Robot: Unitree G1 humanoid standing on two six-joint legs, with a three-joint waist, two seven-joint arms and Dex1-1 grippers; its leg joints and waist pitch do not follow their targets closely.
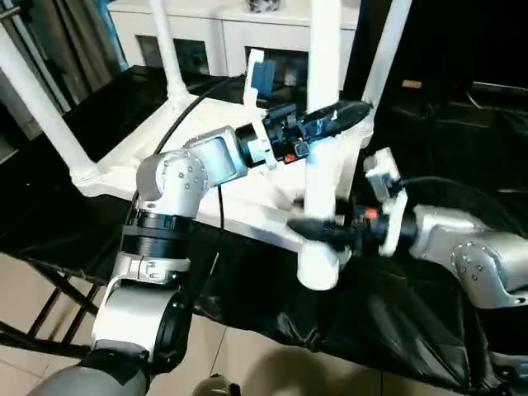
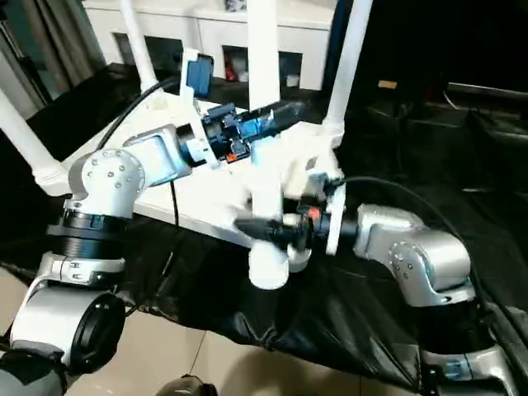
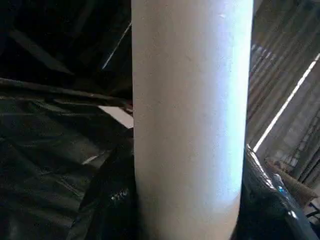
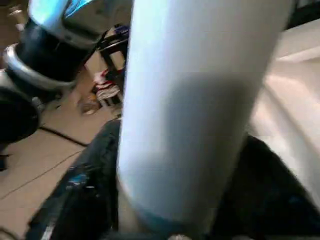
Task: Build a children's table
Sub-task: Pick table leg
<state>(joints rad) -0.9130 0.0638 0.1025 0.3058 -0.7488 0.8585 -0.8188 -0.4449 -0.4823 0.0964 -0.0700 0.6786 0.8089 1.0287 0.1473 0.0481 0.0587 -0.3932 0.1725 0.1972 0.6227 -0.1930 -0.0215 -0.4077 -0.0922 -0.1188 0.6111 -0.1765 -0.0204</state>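
An upright white leg (image 1: pixel 323 124) at the tabletop's (image 1: pixel 157 144) near corner socket is gripped by the left tool (image 1: pixel 342 115) above and the right tool (image 1: pixel 318 231) below.

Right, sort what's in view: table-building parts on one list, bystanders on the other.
Job:
- tabletop, upside down
- near leg, with left gripper and right gripper around it
- three other legs standing in corner sockets

Lying about:
- white cabinet
- black sheet
- curtain
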